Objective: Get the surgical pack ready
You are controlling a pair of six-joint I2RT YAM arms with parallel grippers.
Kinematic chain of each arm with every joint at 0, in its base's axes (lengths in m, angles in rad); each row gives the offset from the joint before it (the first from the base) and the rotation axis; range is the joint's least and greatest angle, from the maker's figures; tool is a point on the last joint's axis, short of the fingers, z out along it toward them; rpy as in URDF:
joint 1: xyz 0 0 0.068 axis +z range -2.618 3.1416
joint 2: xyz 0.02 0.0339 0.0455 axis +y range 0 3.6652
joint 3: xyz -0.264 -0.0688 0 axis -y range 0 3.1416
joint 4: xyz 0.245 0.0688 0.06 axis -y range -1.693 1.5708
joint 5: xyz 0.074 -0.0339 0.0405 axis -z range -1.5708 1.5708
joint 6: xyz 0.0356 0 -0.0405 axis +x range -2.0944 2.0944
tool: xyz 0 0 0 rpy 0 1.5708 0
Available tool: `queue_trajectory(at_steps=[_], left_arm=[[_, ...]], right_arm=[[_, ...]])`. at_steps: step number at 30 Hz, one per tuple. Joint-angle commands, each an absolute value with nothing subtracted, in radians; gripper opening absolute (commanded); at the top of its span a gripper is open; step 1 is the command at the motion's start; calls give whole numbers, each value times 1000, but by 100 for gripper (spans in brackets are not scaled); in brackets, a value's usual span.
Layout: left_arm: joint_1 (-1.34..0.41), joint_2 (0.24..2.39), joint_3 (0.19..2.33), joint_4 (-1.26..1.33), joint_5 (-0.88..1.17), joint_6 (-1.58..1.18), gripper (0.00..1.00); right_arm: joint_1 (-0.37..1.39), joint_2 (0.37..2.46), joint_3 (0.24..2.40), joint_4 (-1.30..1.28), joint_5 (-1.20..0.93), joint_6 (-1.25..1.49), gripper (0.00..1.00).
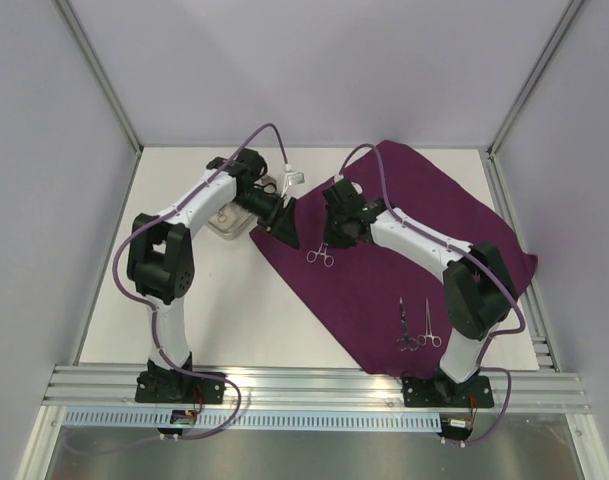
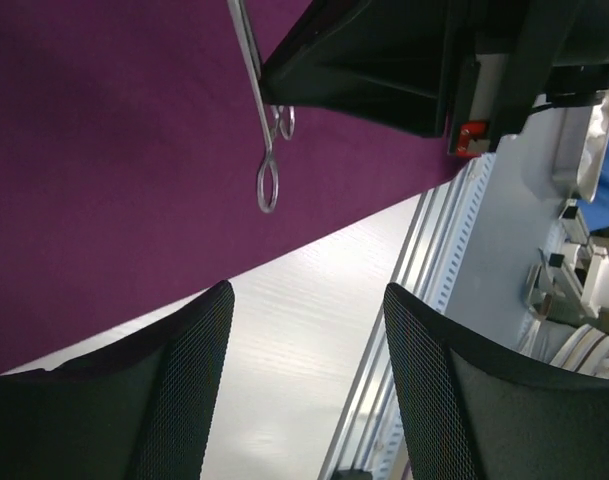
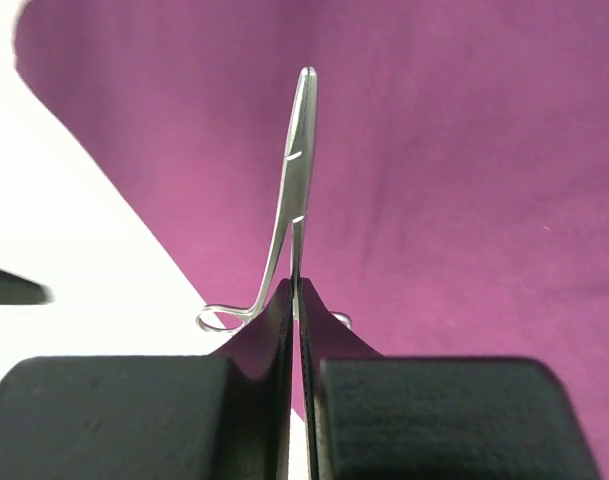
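Note:
The dark purple cloth [image 1: 424, 240] lies spread flat on the right half of the table. My right gripper [image 1: 327, 243] hangs over its left corner, shut on a steel clamp [image 1: 321, 257]. In the right wrist view the clamp [image 3: 298, 170] sticks out past the closed right gripper [image 3: 296, 292], with one ring showing to the left. My left gripper [image 1: 284, 228] is close beside it, open and empty. Its mesh fingers [image 2: 199, 380] stand wide apart over the cloth's edge, with the held clamp [image 2: 267, 150] ahead of them. Two more clamps [image 1: 416, 330] lie side by side on the cloth's near part. The steel tray [image 1: 224, 228] is partly hidden under the left arm.
A small whitish part of the arm sits behind the left gripper. Aluminium rails [image 1: 314, 385] run along the near edge and frame posts stand at the far corners. The cloth's right corner reaches the right-hand rail [image 1: 529, 265].

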State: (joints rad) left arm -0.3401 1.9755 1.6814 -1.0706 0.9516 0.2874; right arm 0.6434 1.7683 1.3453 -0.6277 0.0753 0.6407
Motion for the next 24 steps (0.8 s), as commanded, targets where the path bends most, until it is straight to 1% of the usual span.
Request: queue_trajectory(at_steps=[1, 8, 13, 18, 23, 24], left_arm=[[-396, 1979, 1678, -985, 939, 273, 71], [-425, 2011, 1701, -931, 873, 261, 70], [-437, 2034, 1700, -933, 831, 285, 67], [-437, 2046, 1701, -930, 813, 291, 58], [-439, 2052, 1704, -923, 839, 276, 43], [-439, 2052, 1704, -920, 845, 267, 38]], right_arm=[[643, 1789, 1417, -581, 60, 692, 1], [646, 1790, 1448, -569, 31, 706, 0], [646, 1787, 1453, -563, 22, 716, 1], [646, 1790, 1457, -552, 17, 722, 1], [646, 1798, 1463, -548, 17, 729, 0], [644, 1799, 1465, -549, 17, 730, 1]])
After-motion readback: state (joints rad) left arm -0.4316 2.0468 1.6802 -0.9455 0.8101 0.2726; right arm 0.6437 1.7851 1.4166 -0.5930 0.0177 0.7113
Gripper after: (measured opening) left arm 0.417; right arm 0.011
